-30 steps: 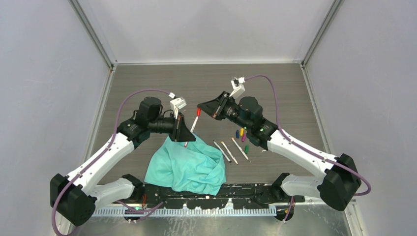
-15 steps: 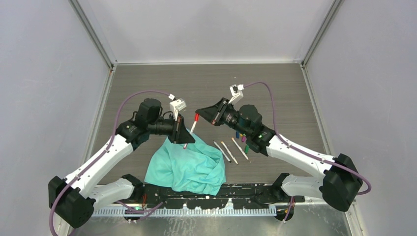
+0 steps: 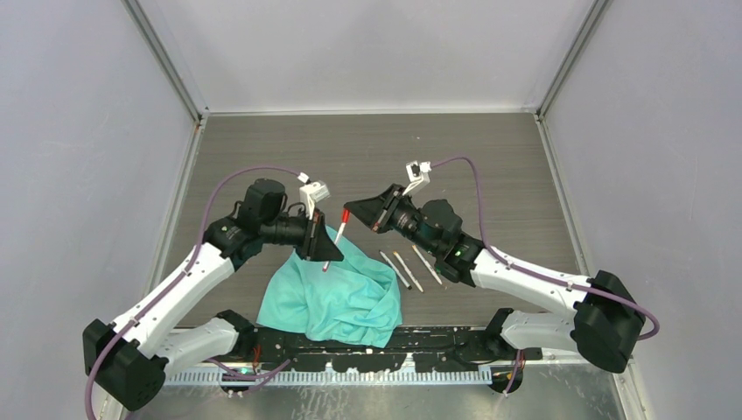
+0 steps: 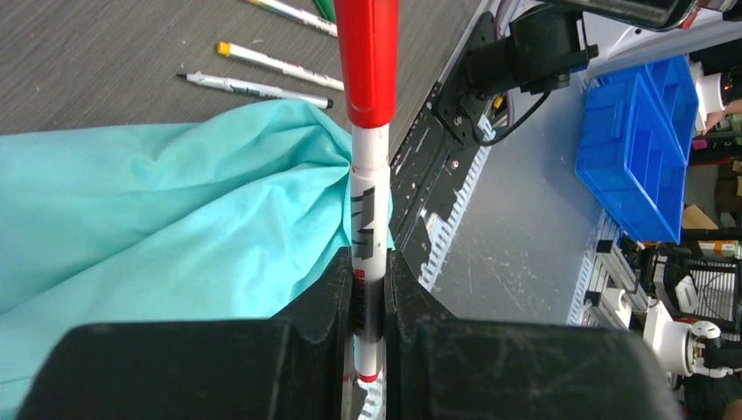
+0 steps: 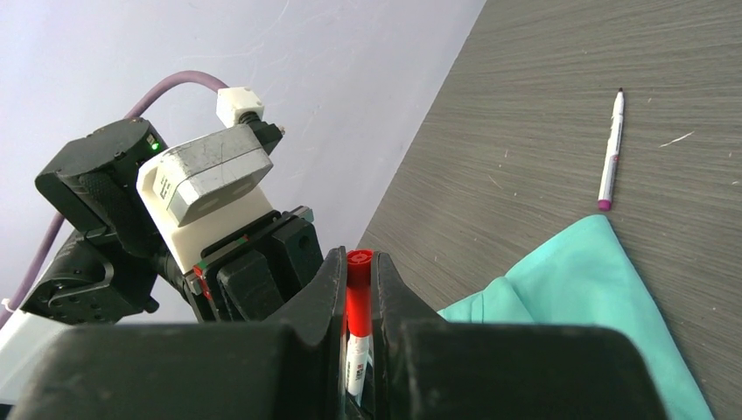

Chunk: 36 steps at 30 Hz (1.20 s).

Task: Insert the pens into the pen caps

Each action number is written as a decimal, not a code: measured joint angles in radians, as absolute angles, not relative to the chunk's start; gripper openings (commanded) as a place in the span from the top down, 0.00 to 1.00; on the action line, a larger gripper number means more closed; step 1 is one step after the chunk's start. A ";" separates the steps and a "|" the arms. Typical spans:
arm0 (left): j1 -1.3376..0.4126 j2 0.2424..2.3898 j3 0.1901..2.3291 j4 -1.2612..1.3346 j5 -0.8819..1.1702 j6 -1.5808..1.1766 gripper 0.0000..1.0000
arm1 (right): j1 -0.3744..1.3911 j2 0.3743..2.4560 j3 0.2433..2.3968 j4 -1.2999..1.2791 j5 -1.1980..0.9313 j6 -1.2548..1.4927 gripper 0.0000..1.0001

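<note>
My left gripper (image 3: 322, 241) is shut on the white barrel of a pen (image 4: 369, 229), held up over the teal cloth. A red pen cap (image 3: 345, 215) sits on that pen's upper end. My right gripper (image 3: 353, 210) is shut on the red cap (image 5: 358, 294), facing the left gripper (image 5: 262, 271). In the wrist views the left jaws (image 4: 367, 262) press the barrel and the right jaws (image 5: 359, 264) press the cap. Three loose pens (image 3: 408, 271) lie on the table right of the cloth. A purple-tipped pen (image 5: 610, 153) lies beyond the cloth. The other caps are hidden behind my right arm.
A crumpled teal cloth (image 3: 337, 296) lies at the front middle of the grey table (image 3: 367, 153), under the held pen. The enclosure walls stand at the back and sides. A blue bin (image 4: 647, 131) stands off the table in the left wrist view.
Both grippers, joined at the red-capped pen, have moved a little toward the front and left. My right arm now covers the loose caps.
</note>
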<state>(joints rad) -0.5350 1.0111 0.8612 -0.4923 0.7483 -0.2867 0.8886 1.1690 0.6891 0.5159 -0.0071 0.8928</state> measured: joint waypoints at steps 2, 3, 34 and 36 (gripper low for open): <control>-0.534 1.007 0.861 -0.515 0.748 -0.276 1.00 | 0.901 1.169 0.679 0.526 0.003 0.891 0.99; -0.533 1.005 0.861 -0.523 0.749 -0.272 1.00 | 0.905 1.169 0.674 0.532 0.006 0.890 0.99; -0.488 0.971 0.852 -0.524 0.838 -0.249 1.00 | 0.993 1.122 0.646 0.550 0.092 0.837 0.50; -0.479 0.968 0.852 -0.477 0.817 -0.251 1.00 | 1.018 1.096 0.654 0.474 0.062 0.808 0.32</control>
<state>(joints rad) -0.4786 0.9680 0.8516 -0.4770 0.8173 -0.2508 1.0176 1.0962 0.6540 0.4740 0.0624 0.8082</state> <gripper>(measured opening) 0.100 0.454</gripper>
